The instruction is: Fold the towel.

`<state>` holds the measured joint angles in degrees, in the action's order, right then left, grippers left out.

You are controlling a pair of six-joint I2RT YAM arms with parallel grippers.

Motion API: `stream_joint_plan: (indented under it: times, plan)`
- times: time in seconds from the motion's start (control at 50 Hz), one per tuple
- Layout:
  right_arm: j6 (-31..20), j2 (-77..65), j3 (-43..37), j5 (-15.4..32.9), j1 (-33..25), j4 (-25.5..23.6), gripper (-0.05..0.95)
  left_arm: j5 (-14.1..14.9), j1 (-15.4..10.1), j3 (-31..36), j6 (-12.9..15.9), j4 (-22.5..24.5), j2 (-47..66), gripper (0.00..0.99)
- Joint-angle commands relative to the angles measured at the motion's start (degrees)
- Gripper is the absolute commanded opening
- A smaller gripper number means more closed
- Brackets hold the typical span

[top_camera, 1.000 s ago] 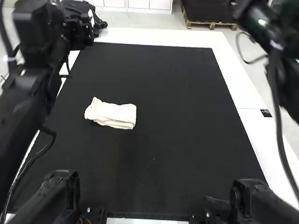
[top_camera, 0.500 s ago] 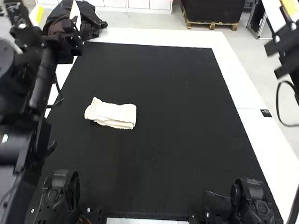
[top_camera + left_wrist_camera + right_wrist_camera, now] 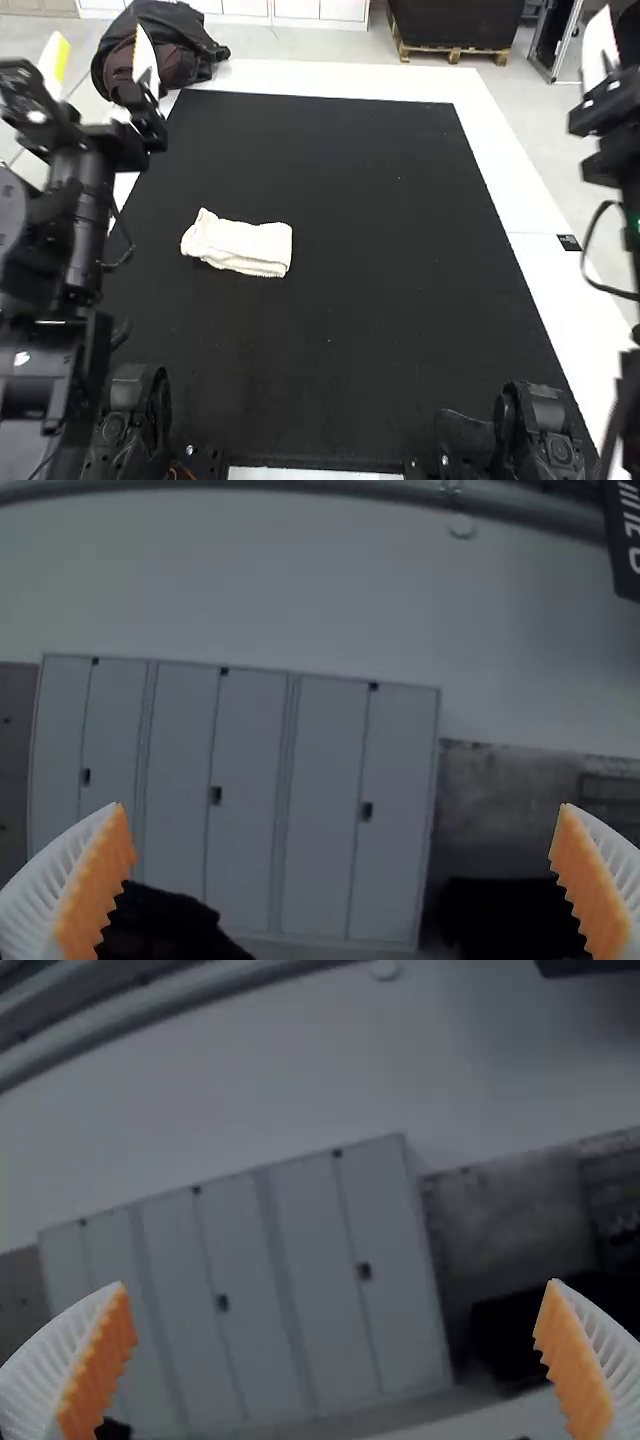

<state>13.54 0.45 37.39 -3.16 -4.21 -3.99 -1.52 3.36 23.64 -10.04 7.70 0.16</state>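
"Where's the towel (image 3: 240, 247) from where you're standing?"

"Lying on the black mat (image 3: 330, 340), over toward the left side. It's cream-coloured, folded into a small, longish bundle with the layers stacked. A bit of it pokes up at the left end, and the right end looks squarer."

"And the mat's on the white table (image 3: 525, 205)?"

"Right, with a white border showing around it. The towel is well apart from both grippers."

"What's the left gripper (image 3: 98, 32) up to?"

"It's held up by the mat's left edge, pointing away toward the far wall. Its white ribbed fingers (image 3: 35, 905) are spread wide, orange pads facing each other, and it has hold of nothing."

"Same story with the right gripper (image 3: 603, 50)?"

"Pretty much. It's out beyond the right side of the table, partly cut off from above. From its wrist, though, you can see the two fingers (image 3: 45, 1385) standing far apart, orange pads inward, and nothing gripped between them."
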Motion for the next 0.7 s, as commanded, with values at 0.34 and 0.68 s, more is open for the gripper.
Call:
stream_joint_plan:
  times: [0.34, 0.68]
  plan:
    - [-11.96, -0.18, -28.69, 11.16, -0.71, 18.05, 0.92, -1.03, -0.37, -22.41, 13.91, 19.89, -0.34, 0.970]
    - [-22.15, -0.18, -37.21, 7.99, -0.80, 12.78, 0.92, -1.73, -0.19, -23.55, 4.77, -4.10, -0.43, 0.970]
